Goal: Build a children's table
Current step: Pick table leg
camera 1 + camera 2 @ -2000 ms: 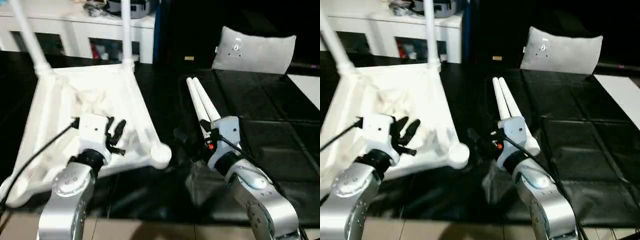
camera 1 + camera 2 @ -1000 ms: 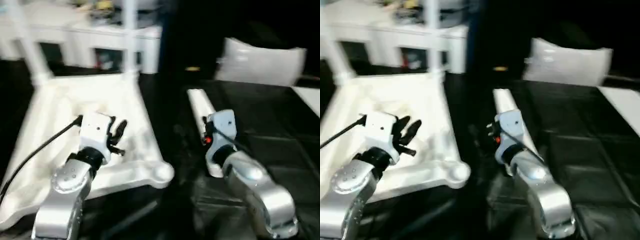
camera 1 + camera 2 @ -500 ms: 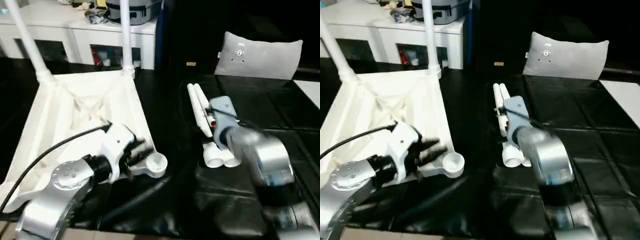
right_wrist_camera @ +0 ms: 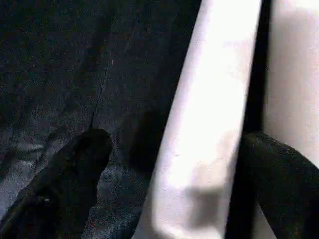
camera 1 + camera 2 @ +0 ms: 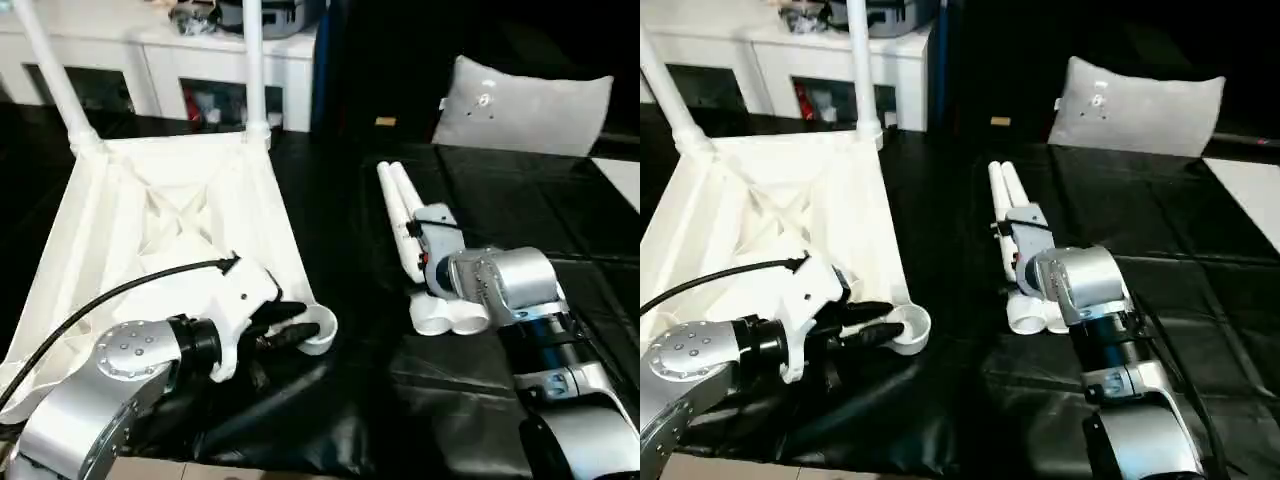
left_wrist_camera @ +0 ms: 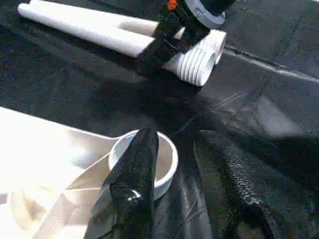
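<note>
1. The table top (image 5: 170, 230) lies underside up at nine o'clock of the black mat (image 5: 560, 230), with two legs (image 5: 60, 80) standing in its far sockets.
2. The left gripper (image 5: 875, 325) sits at the near right corner socket (image 6: 149, 159), one finger (image 6: 134, 184) on its rim, jaws partly apart.
3. At three o'clock of it, two loose legs (image 5: 405, 225) lie together.
4. The right gripper (image 4: 169, 199) stands wide open, straddling one of them.

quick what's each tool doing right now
Left tool: partly open, one finger inside the tabletop's corner socket.
Right tool: open, straddling a loose leg, not clamped.
</note>
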Robot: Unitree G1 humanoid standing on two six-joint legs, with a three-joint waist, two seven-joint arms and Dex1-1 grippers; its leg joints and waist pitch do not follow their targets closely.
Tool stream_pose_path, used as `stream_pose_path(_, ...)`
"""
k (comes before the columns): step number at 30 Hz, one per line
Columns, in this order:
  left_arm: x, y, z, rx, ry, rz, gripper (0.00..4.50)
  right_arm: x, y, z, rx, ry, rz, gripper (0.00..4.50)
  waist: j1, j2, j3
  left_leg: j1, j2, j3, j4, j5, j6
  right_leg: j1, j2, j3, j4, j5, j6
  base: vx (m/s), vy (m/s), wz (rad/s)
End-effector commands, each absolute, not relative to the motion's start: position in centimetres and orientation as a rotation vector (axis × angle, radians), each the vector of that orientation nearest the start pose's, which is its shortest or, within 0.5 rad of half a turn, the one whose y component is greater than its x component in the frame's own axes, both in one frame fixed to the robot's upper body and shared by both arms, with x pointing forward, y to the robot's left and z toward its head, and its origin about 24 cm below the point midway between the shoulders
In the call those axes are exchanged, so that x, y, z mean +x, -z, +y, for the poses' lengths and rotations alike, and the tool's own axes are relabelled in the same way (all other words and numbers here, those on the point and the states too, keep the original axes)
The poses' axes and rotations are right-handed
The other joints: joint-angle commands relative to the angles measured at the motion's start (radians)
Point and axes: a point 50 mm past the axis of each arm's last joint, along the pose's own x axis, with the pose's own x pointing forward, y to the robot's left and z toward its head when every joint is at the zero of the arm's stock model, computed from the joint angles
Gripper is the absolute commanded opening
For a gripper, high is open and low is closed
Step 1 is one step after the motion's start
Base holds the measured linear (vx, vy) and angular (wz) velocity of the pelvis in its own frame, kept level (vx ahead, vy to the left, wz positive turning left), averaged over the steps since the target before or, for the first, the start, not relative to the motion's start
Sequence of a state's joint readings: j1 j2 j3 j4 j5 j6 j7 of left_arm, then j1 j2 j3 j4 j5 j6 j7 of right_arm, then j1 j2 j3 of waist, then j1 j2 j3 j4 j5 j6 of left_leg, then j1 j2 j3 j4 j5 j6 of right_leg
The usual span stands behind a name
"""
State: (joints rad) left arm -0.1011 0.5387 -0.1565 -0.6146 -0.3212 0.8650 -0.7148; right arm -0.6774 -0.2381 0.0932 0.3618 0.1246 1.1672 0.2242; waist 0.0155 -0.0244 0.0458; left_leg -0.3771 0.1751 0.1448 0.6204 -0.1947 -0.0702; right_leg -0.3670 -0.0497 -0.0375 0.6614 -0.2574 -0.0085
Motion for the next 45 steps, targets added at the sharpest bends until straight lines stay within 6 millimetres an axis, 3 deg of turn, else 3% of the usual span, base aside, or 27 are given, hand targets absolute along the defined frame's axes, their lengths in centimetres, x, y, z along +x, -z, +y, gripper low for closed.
stream_pose_path(1, 21.3, -11.5, 12.9, 0.235, 1.034, 0.363, 1.64, 33.4, -6.4, -14.6, -0.093, -0.274, 0.901, 4.50, 0.005, 0.006, -0.051, 0.013, 0.039, 0.001, -0.074, -0.098, -0.053, 0.039, -0.068, 0.047, -0.078, 0.023, -0.198, 0.000, 0.000, 0.00)
stream_pose_path(8, 21.0, -11.6, 12.9, 0.233, 1.060, 0.379, 1.81, 33.4, -5.5, -14.3, -0.080, -0.311, 0.957, 3.96, 0.010, 0.002, -0.045, 0.016, 0.040, 0.002, -0.078, -0.173, -0.076, 0.030, -0.070, 0.049, -0.088, -0.117, -0.175, 0.000, 0.000, 0.00)
stream_pose_path(11, 20.9, -11.8, 12.9, 0.250, 1.078, 0.374, 1.81, 33.3, -5.3, -14.2, -0.082, -0.320, 0.971, 3.67, 0.012, -0.002, -0.046, 0.015, 0.040, 0.003, -0.078, -0.150, -0.073, 0.030, -0.070, 0.050, -0.088, -0.099, -0.167, 0.000, 0.000, 0.00)
stream_pose_path(17, 20.7, -12.0, 12.6, 0.241, 1.134, 0.373, 1.81, 33.1, -5.0, -13.9, -0.083, -0.342, 0.985, 3.07, 0.011, -0.001, -0.047, 0.016, 0.041, 0.003, -0.079, -0.140, -0.080, 0.029, -0.068, 0.048, -0.085, -0.070, -0.167, 0.000, 0.000, 0.00)
stream_pose_path(20, 20.2, -12.2, 12.4, 0.207, 1.242, 0.373, 1.81, 33.1, -5.0, -13.8, -0.068, -0.355, 0.975, 2.84, 0.012, -0.005, -0.046, 0.016, 0.041, 0.005, -0.080, -0.145, -0.083, 0.027, -0.069, 0.049, -0.086, -0.082, -0.168, 0.000, 0.000, 0.00)
stream_pose_path(24, 21.3, -13.0, 12.9, 0.118, 1.233, 0.252, 1.81, 32.7, -4.8, -13.6, -0.057, -0.383, 0.957, 2.54, 0.012, -0.006, -0.044, 0.017, 0.042, 0.006, -0.082, -0.167, -0.089, 0.027, -0.070, 0.051, -0.092, -0.106, -0.165, 0.000, 0.000, 0.00)
stream_pose_path(29, 21.6, -12.8, 13.6, 0.124, 1.258, 0.262, 1.81, 32.4, -4.7, -13.6, -0.033, -0.386, 0.939, 2.13, 0.010, -0.006, -0.045, 0.019, 0.043, 0.004, -0.085, -0.172, -0.093, 0.026, -0.068, 0.052, -0.089, -0.087, -0.155, 0.000, 0.000, 0.00)
stream_pose_path(31, 21.6, -12.8, 13.8, 0.140, 1.265, 0.261, 1.81, 32.8, -5.4, -13.5, -0.006, -0.382, 0.884, 2.04, 0.009, 0.000, -0.044, 0.022, 0.044, 0.004, -0.086, -0.188, -0.101, 0.023, -0.067, 0.053, -0.089, -0.091, -0.159, 0.000, 0.000, 0.00)
stream_pose_path(34, 21.8, -12.8, 13.9, 0.131, 1.270, 0.255, 1.80, 33.1, -6.2, -13.3, 0.029, -0.402, 0.822, 1.95, 0.010, -0.002, -0.046, 0.021, 0.045, 0.005, -0.086, -0.181, -0.095, 0.026, -0.069, 0.054, -0.088, -0.082, -0.161, 0.000, 0.000, 0.00)
stream_pose_path(35, 21.8, -12.8, 13.9, 0.131, 1.275, 0.251, 1.87, 33.1, -6.6, -13.3, 0.033, -0.407, 0.786, 1.94, 0.011, 0.003, -0.046, 0.021, 0.045, 0.004, -0.086, -0.176, -0.096, 0.025, -0.070, 0.054, -0.087, -0.074, -0.163, 0.000, 0.000, 0.00)
stream_pose_path(36, 21.9, -12.8, 14.0, 0.132, 1.279, 0.247, 2.04, 33.1, -6.8, -13.3, 0.034, -0.408, 0.762, 1.93, 0.011, 0.001, -0.046, 0.020, 0.046, 0.004, -0.087, -0.163, -0.094, 0.027, -0.068, 0.053, -0.088, -0.058, -0.164, 0.000, 0.000, 0.00)
stream_pose_path(39, 22.5, -13.3, 14.3, 0.139, 1.282, 0.179, 2.28, 32.9, -8.8, -12.8, 0.106, -0.510, 0.511, 1.93, 0.018, 0.002, -0.046, 0.020, 0.047, 0.008, -0.085, -0.151, -0.077, 0.029, -0.071, 0.056, -0.088, -0.027, -0.156, 0.000, 0.000, 0.00)
stream_pose_path(43, 23.6, -13.8, 14.4, 0.102, 1.223, 0.093, 2.25, 32.1, -9.5, -13.0, 0.191, -0.522, 0.450, 1.92, 0.013, 0.005, -0.047, 0.020, 0.046, 0.006, -0.088, -0.119, -0.067, 0.034, -0.067, 0.053, -0.083, 0.031, -0.176, 0.000, 0.000, 0.00)
stream_pose_path(45, 23.8, -13.6, 14.4, 0.107, 1.194, 0.098, 2.45, 31.9, -9.9, -12.9, 0.225, -0.532, 0.413, 1.92, 0.013, 0.008, -0.048, 0.022, 0.045, 0.008, -0.087, -0.121, -0.066, 0.034, -0.066, 0.054, -0.085, 0.033, -0.177, 0.000, 0.000, 0.00)
